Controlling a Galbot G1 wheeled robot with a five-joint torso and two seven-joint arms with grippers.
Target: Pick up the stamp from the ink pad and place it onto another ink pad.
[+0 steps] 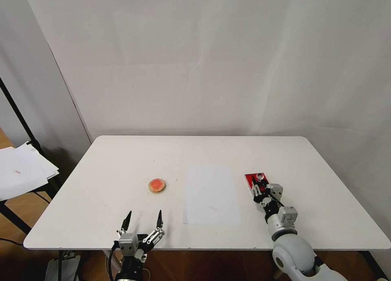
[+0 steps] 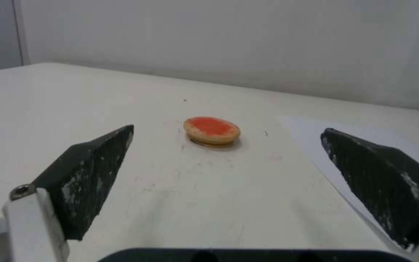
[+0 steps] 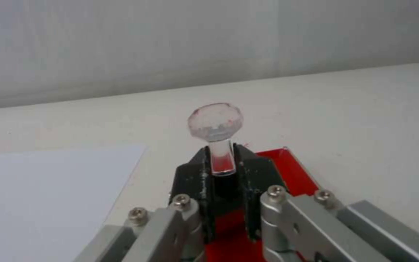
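Note:
The stamp (image 1: 259, 176) stands over the far end of the red rectangular ink pad (image 1: 251, 180) at the table's right. My right gripper (image 1: 258, 184) is shut on it. In the right wrist view the black fingertips clamp the clear stem below the round knob of the stamp (image 3: 215, 122), with the ink pad (image 3: 293, 171) under them. Whether its base touches the pad is hidden. The other ink pad (image 1: 157, 185), a small round disc with an orange-red centre, lies left of centre. My left gripper (image 1: 144, 218) rests open at the front edge, short of the disc (image 2: 212, 130), its dark fingers (image 2: 88, 171) spread wide.
A white paper sheet (image 1: 211, 193) lies flat between the disc and the red pad, and shows in the right wrist view as the sheet (image 3: 49, 193). The white table (image 1: 122, 159) ends close behind my left gripper. A stand with papers (image 1: 20, 171) is off the left side.

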